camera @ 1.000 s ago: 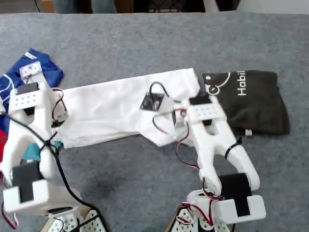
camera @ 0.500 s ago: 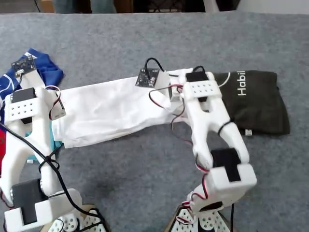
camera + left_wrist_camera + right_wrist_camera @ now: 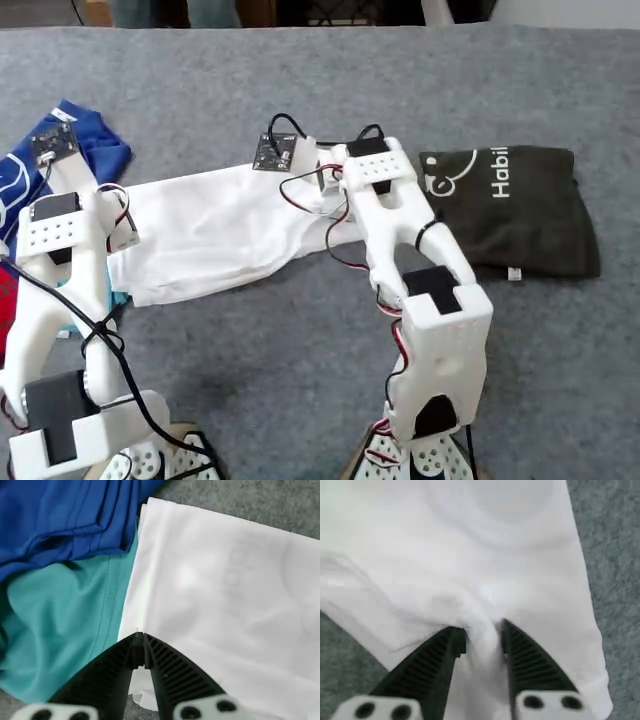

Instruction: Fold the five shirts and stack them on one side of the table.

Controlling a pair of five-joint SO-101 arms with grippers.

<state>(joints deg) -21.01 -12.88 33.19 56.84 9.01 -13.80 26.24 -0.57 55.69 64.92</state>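
I see a grey felt-covered table (image 3: 300, 340) filling the frame, with a dark strip of room (image 3: 300, 10) along the top edge. The long white cotton shirt (image 3: 220, 235) lies across the centre, a folded black shirt (image 3: 520, 215) at the right, and a crumpled blue shirt (image 3: 90, 150) at the upper left beside a teal shirt (image 3: 60, 630). My left gripper (image 3: 140, 652) is clamped on the white shirt's left hem, and my right gripper (image 3: 482, 640) is opening around a bunch of its cloth near the right end.

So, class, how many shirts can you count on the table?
5: white shirt spread mid-table; black shirt folded beside the right arm; blue shirt, teal shirt and red shirt bunched by the left arm, partly hidden.
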